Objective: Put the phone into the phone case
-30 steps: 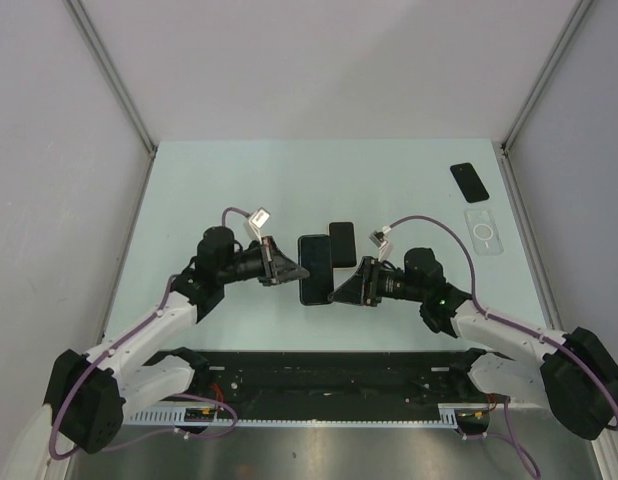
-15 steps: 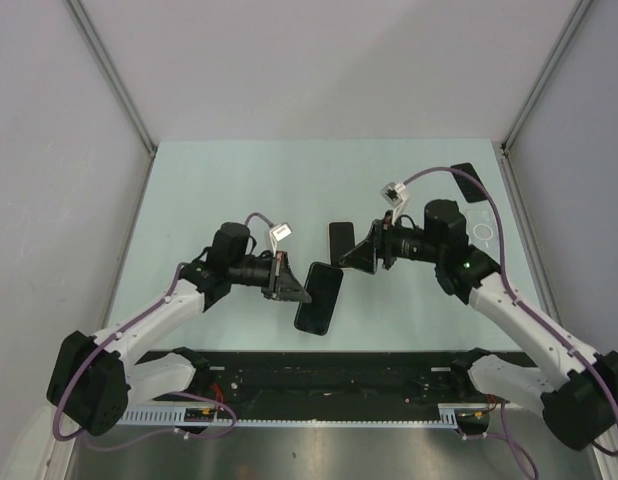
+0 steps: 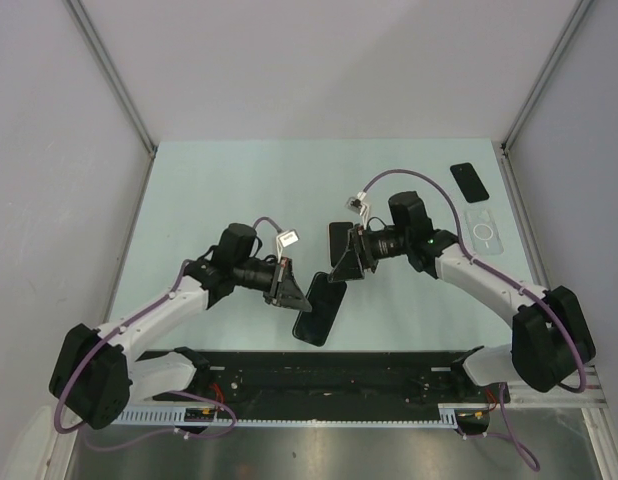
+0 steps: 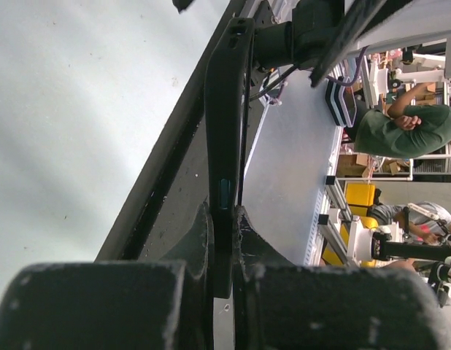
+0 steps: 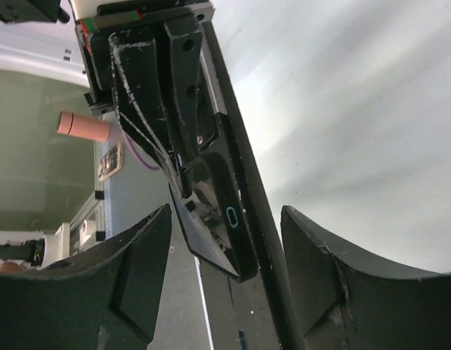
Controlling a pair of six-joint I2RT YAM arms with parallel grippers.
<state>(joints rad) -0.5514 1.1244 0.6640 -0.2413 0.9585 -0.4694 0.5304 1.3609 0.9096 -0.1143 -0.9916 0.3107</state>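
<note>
My left gripper (image 3: 292, 292) is shut on the edge of a dark phone (image 3: 322, 312) and holds it tilted above the table's near middle. In the left wrist view the phone (image 4: 224, 109) runs edge-on out of the shut gripper (image 4: 224, 248). My right gripper (image 3: 344, 268) is open just beyond the phone's far end. In the right wrist view that end of the phone (image 5: 227, 215), with its oval port, sits between the spread fingers (image 5: 141, 270) without touching them. A clear phone case (image 3: 482, 232) with a ring mark lies flat at the far right.
A second black phone (image 3: 469, 181) lies behind the clear case. A small black flat rectangle (image 3: 341, 236) lies on the table, partly hidden by the right gripper; I cannot tell what it is. The black base rail (image 3: 329, 375) runs along the near edge.
The right gripper has opened wider and moved a little, near the phone's far end. The left arm has carried the phone nearer and tilted it.
</note>
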